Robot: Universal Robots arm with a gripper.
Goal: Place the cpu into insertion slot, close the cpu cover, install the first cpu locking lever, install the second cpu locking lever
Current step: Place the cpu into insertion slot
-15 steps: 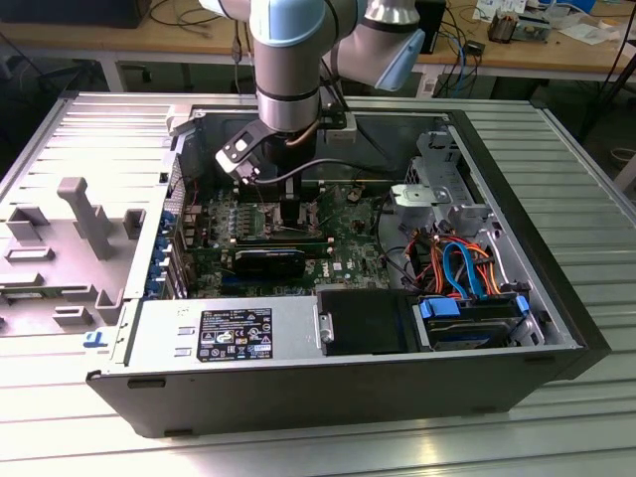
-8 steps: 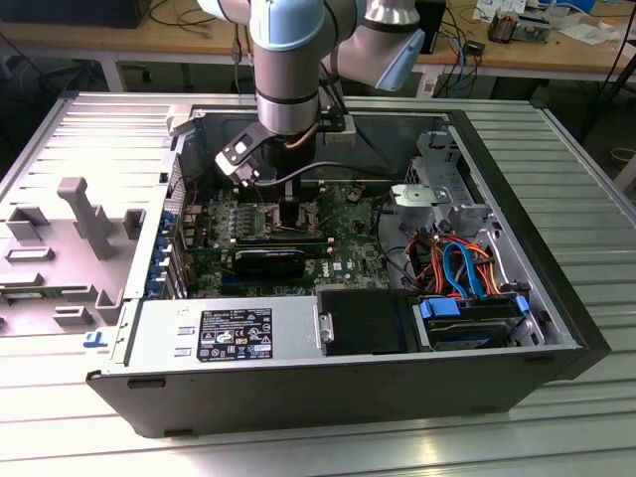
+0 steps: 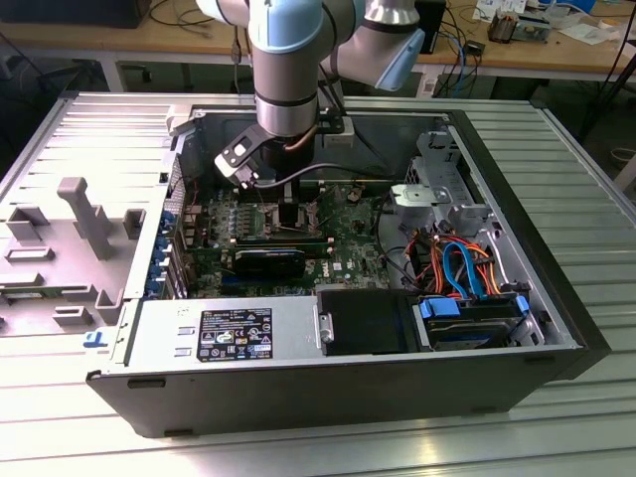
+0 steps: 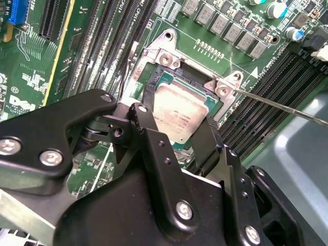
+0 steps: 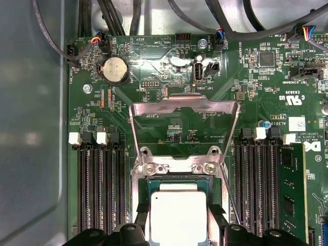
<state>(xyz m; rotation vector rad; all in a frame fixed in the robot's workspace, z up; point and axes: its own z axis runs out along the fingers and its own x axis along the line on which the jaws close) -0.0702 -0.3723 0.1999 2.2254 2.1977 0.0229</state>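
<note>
Cpu (image 5: 178,218) lay flat in the insertion slot (image 4: 187,76), its silver-grey metal top facing up toward the arm and its green border showing inside the slot's rim. Being square, it had no long axis to speak of; its edges ran parallel to the slot's edges and to the long memory slots (image 5: 100,189) that flanked the insertion slot on two sides. The gripper (image 5: 179,211) stood directly over the insertion slot, and its two black fingers (image 5: 218,221) were closed against two opposite edges of the cpu, so the pincer was clamped on the chip. In both wrist views the other two edges of the cpu were free. The cpu cover (image 5: 184,106) was swung open, hinged at the slot edge farthest from the fingers, where two screws sat; its frame tilted away from the slot, with the green motherboard (image 5: 169,66) visible through its square opening. A thin metal lever (image 4: 282,106) rose from one corner of the insertion slot and slanted away over the neighbouring memory slots. In the exterior view the arm reached down into an open computer case (image 3: 298,397), above the insertion slot.
</note>
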